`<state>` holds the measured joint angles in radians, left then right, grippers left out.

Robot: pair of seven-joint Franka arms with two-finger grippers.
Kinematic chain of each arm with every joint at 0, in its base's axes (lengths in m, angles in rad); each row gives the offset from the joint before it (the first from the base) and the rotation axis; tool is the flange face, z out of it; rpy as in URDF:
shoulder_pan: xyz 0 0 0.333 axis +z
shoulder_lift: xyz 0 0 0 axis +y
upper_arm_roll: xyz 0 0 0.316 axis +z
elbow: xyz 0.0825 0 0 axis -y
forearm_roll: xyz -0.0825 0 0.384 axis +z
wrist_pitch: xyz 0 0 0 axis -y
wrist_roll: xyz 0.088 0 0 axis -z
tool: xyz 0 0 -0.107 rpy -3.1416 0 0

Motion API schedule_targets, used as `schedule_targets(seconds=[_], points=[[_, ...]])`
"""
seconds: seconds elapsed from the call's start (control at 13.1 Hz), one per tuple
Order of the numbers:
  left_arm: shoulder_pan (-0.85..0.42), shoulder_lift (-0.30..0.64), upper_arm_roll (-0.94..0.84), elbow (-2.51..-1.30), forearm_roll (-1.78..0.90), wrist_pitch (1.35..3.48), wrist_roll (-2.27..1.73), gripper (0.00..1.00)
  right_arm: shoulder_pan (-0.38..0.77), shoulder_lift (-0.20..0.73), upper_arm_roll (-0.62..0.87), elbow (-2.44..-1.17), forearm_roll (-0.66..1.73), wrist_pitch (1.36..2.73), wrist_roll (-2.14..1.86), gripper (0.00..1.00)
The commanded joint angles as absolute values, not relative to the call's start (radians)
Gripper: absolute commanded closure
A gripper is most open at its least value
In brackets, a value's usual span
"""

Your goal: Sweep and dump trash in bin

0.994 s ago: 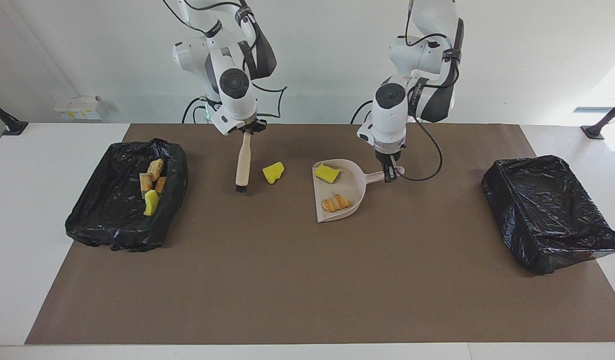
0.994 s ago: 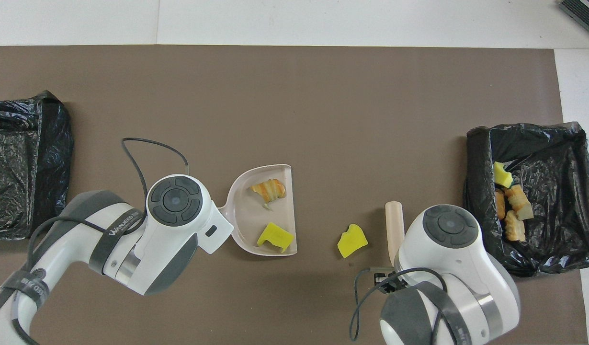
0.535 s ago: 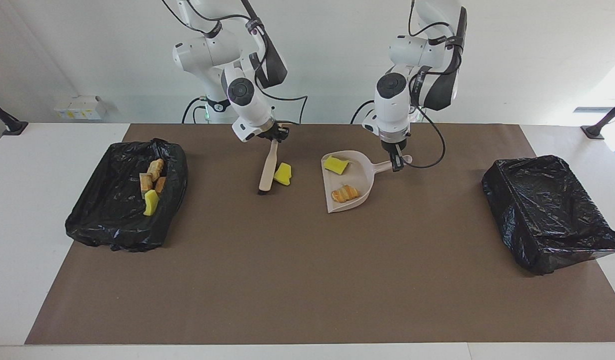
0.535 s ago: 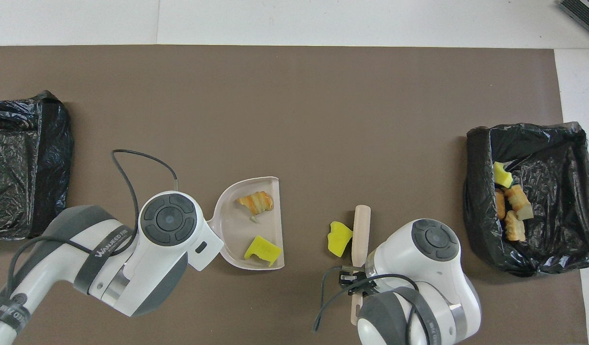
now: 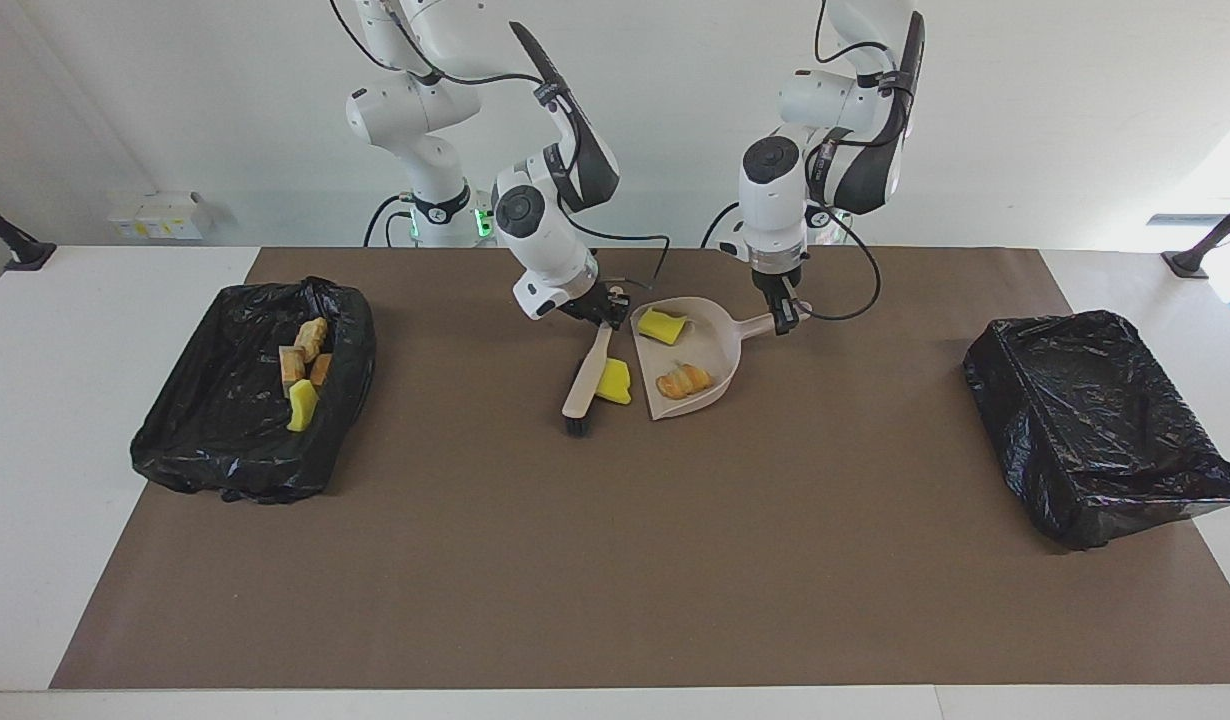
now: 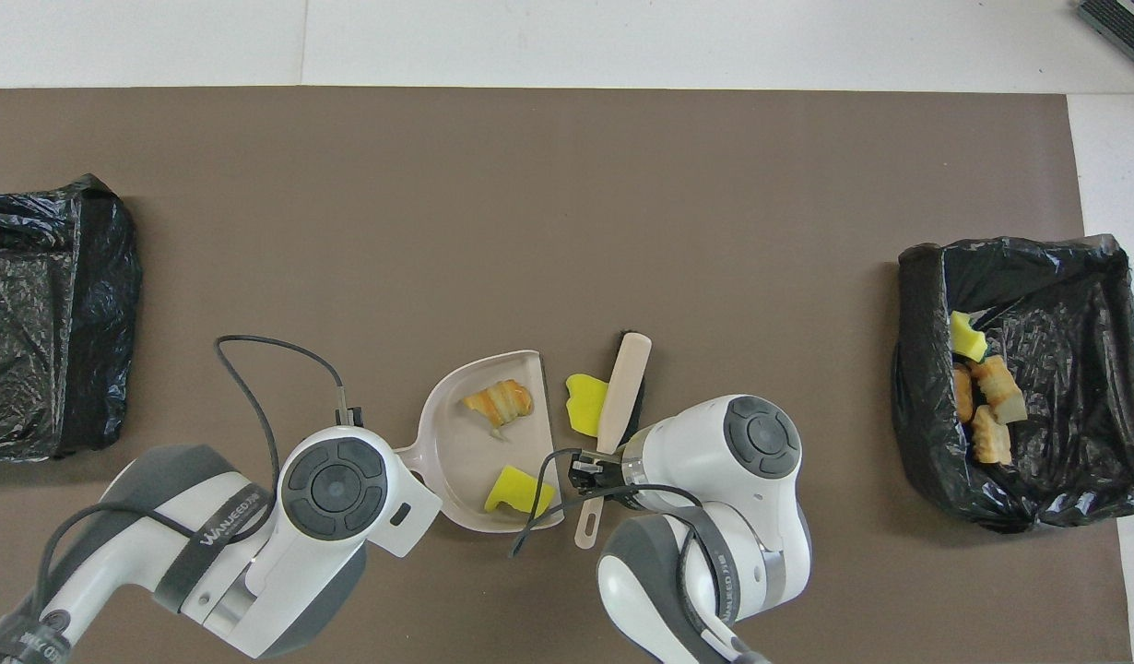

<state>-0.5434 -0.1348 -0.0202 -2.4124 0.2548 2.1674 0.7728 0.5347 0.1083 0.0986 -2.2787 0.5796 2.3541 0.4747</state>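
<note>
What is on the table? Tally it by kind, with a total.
Bright yellow foam chunks: 3
Orange-tan striped croissant-shaped bits: 4
Beige plastic dustpan: 1
Beige long-handled brush: 1
Black bag-lined bins: 2
Total: 11

We see a bright yellow foam chunk [image 5: 615,381] lying on the brown mat, touching the beige brush [image 5: 586,388] and just beside the mouth of the beige plastic dustpan [image 5: 727,356]. Inside that pan lie another yellow chunk [image 5: 661,326] and an orange-tan striped croissant-shaped piece [image 5: 684,379]. More yellow and tan pieces [image 5: 303,372] sit in the black-lined bin [image 5: 225,440] toward the right arm's end.
</note>
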Motion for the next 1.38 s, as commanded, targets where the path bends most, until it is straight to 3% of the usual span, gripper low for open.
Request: schedule_targets(seconds=[0.0,0.31,0.46,0.61,0.99,1.3], points=[[-0.551,-0.089,-0.012,-2.415,0.279,2.271,0.741,1.00,0.554,0.129,0.107,-2.241,0.711,2.362,0.408,1.00],[-0.525,-0.035,-0.011,-2.376,0.276,2.351,0.785,1.00,0.548,0.114,0.106,-2.203,0.804,2.332,0.380,1.00],[-0.500,-0.025,-0.012,-2.375,0.276,2.390,0.798,1.00,0.538,0.068,0.092,-2.195,0.766,2.205,0.382,1.00],[-0.468,-0.018,-0.012,-2.368,0.272,2.390,0.839,1.00,0.506,0.028,0.089,-2.180,0.575,2.079,0.390,1.00],[-0.442,-0.014,-0.012,-2.368,0.255,2.401,0.868,1.00,0.492,0.021,0.087,-2.088,0.330,1.794,0.430,1.00],[-0.407,-0.020,-0.011,-2.349,0.198,2.373,0.972,1.00,0.485,0.018,0.089,-2.076,0.259,1.703,0.419,1.00]])
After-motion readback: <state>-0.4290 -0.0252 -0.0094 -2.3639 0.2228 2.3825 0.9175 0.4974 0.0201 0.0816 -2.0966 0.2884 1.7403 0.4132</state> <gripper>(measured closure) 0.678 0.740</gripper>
